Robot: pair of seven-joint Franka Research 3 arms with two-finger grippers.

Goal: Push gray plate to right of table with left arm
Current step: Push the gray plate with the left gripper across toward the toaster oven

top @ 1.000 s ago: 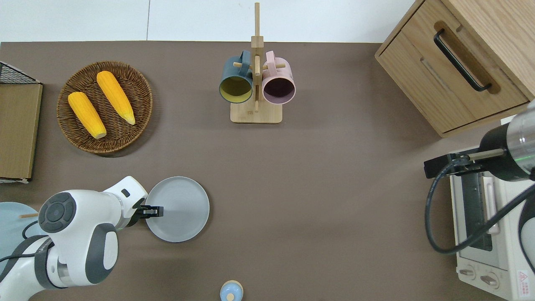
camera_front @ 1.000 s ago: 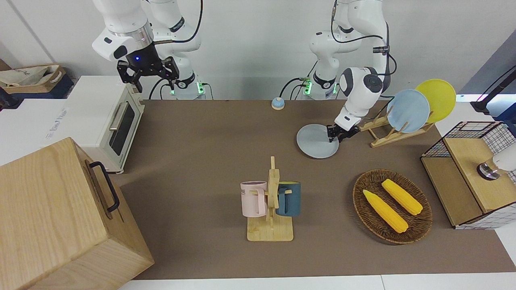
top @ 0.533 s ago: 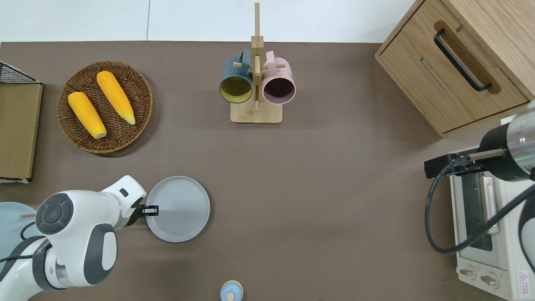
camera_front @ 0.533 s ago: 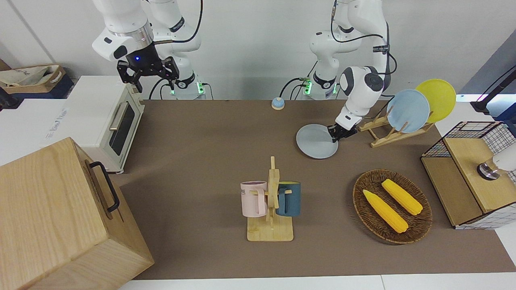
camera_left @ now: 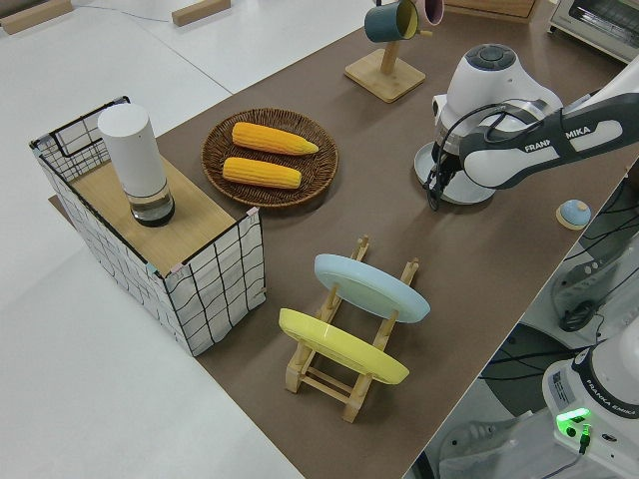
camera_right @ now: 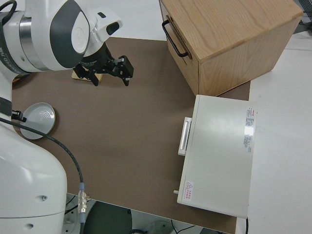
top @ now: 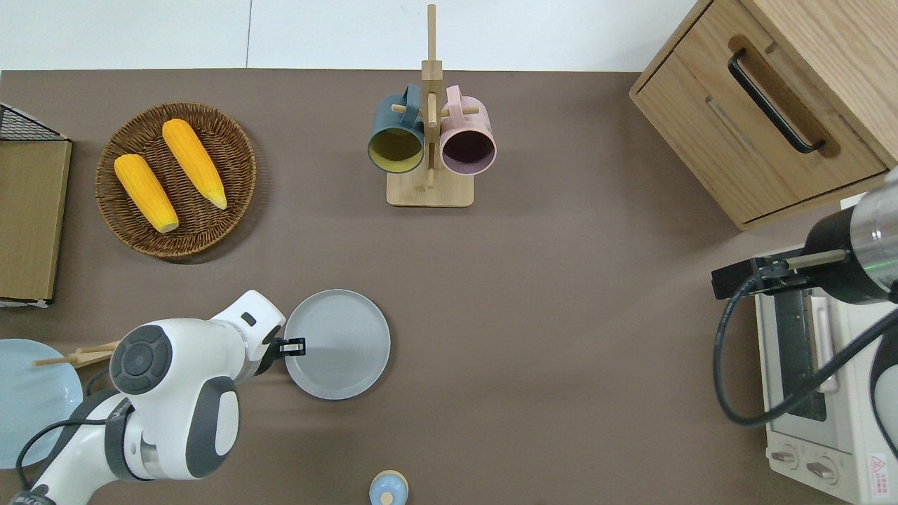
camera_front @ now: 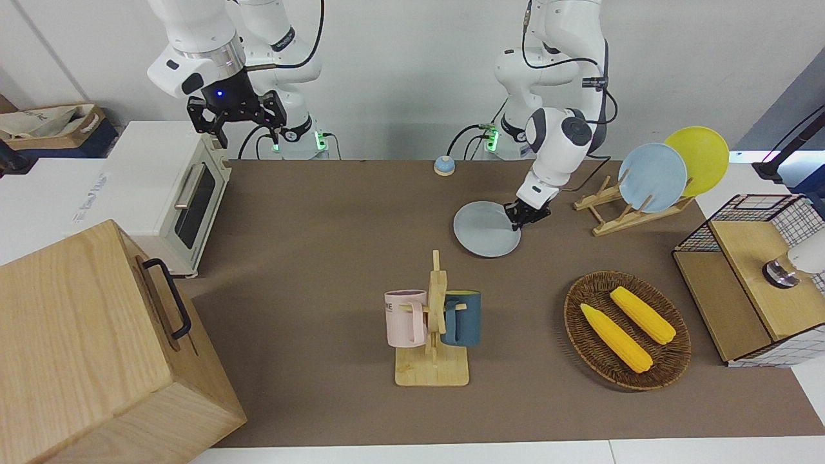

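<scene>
1. Overhead view: nearest the robots, a small blue bell (top: pixel 388 488) is seen at the desk (top: pixel 561 315) edge.
2. Slightly farther out, the left gripper (top: pixel 295 345) is set against the rim of the gray plate (top: pixel 338 344); its fingers are closed.
3. Since a second ago the plate has been slid toward the right arm's end, away from the plate rack (camera_front: pixel 622 209).
4. The push is judged under way, with most of the desk yet to be crossed.
5. Farther still, the corn basket (top: pixel 175 179) and mug stand (top: pixel 430 154) are left untouched.
6. The right arm is parked, its fingers apart.
</scene>
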